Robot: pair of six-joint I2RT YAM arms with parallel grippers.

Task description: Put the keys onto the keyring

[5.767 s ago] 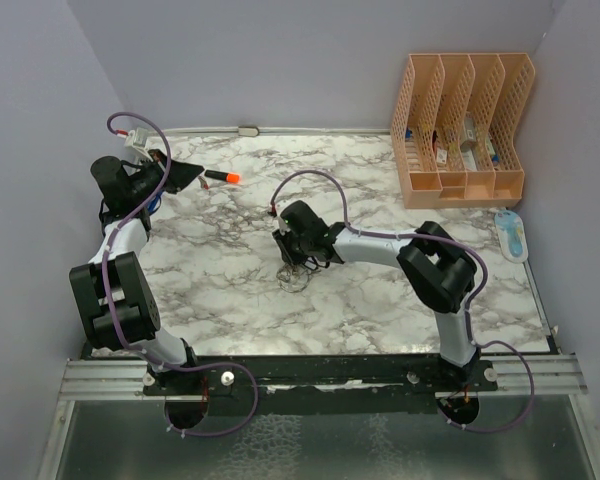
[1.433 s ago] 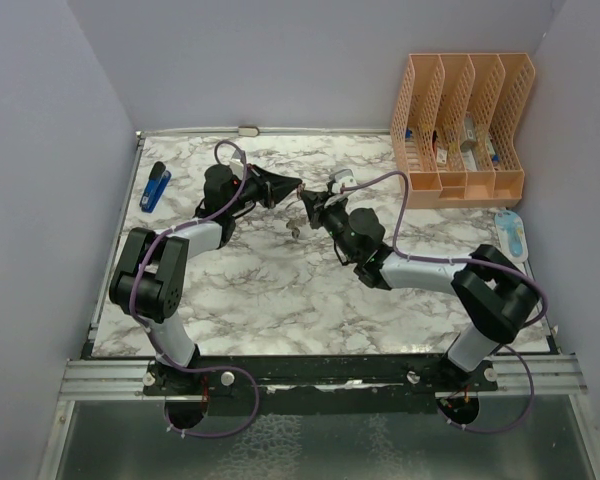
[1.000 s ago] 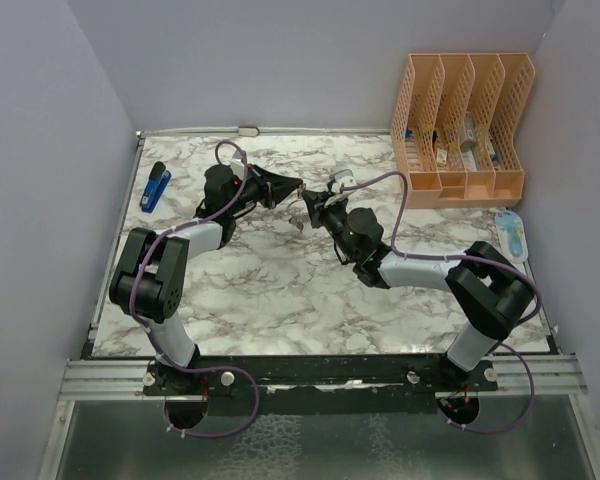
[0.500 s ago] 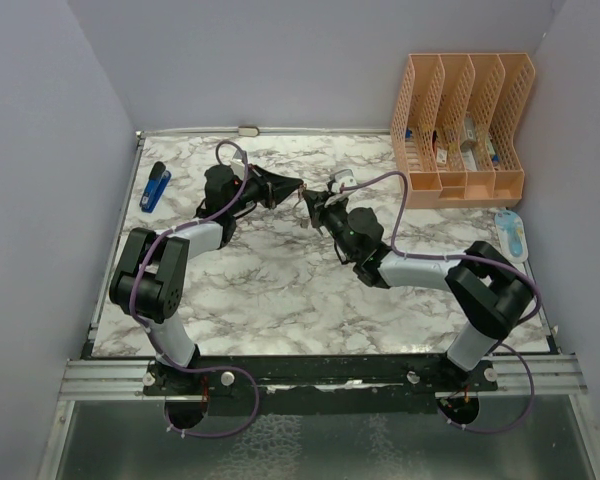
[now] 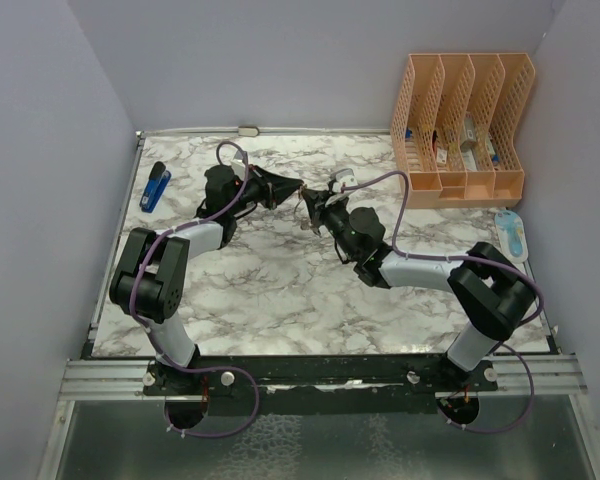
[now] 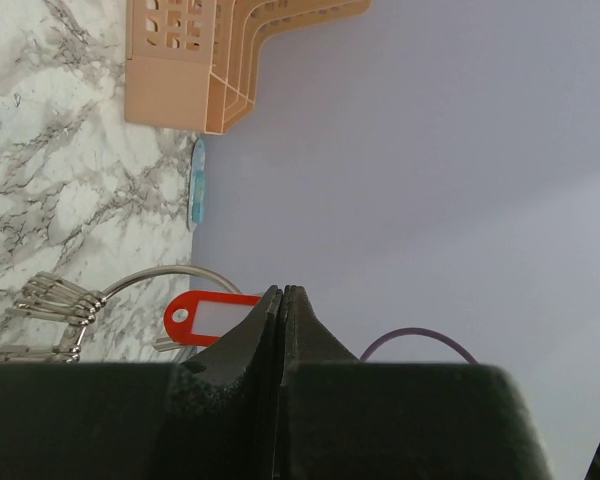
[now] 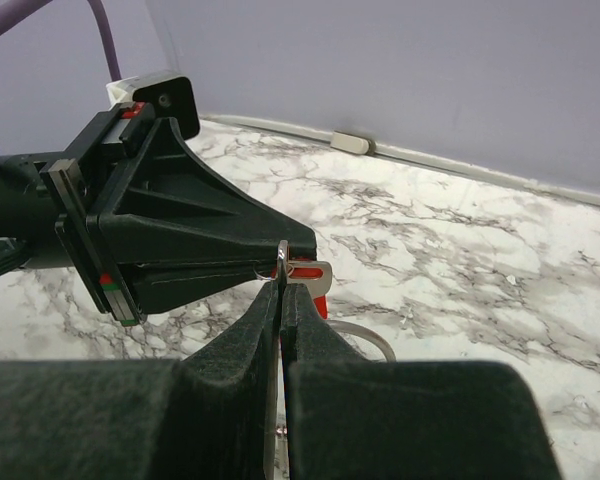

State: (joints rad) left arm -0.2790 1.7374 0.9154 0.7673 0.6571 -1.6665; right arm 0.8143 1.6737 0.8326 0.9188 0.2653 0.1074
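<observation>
Red-tagged key [image 6: 208,318] against left tool [image 6: 282,292], keyring [image 6: 170,273] adjacent.

Left wrist view: red rectangular plastic tag [image 6: 212,318] half behind black left jaws; its key unseen. Thin silver wire ring [image 6: 170,274] shows one arc only, rest behind jaws. Bunch of small silver clips [image 6: 52,296] cut by left edge. Right wrist view: thin silver metal piece [image 7: 281,252] pinched edge-on in right jaws, key or ring unclear. Top view: all too small to tell.
</observation>
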